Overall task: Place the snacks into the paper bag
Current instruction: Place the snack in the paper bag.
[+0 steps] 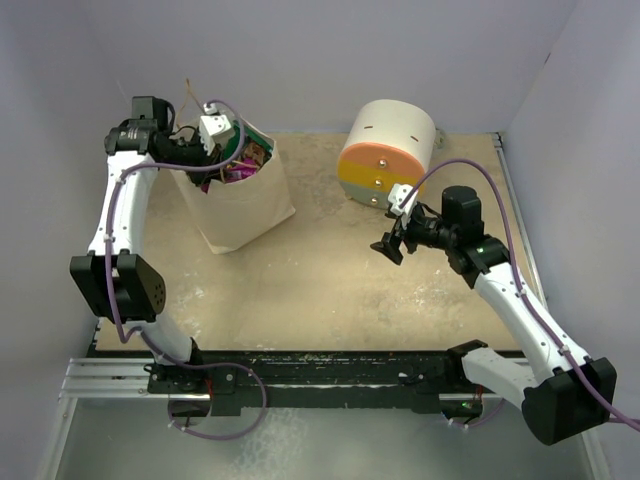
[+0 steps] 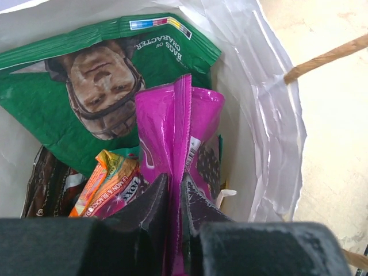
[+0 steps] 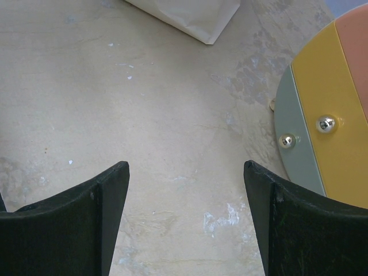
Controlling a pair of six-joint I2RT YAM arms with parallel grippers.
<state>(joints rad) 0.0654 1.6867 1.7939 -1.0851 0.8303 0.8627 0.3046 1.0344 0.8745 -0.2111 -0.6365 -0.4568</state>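
Standing near paper bag (image 1: 245,205): drawer unit (image 1: 390,140).

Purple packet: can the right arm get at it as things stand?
Probably not. The purple packet is down inside the paper bag, pinched by the left gripper, whose arm sits over the bag's mouth. The right gripper hangs open and empty across the table, by the drawer unit.

One paper bag (image 1: 240,212), one drawer unit (image 1: 388,148), four visible packets (image 2: 179,135)
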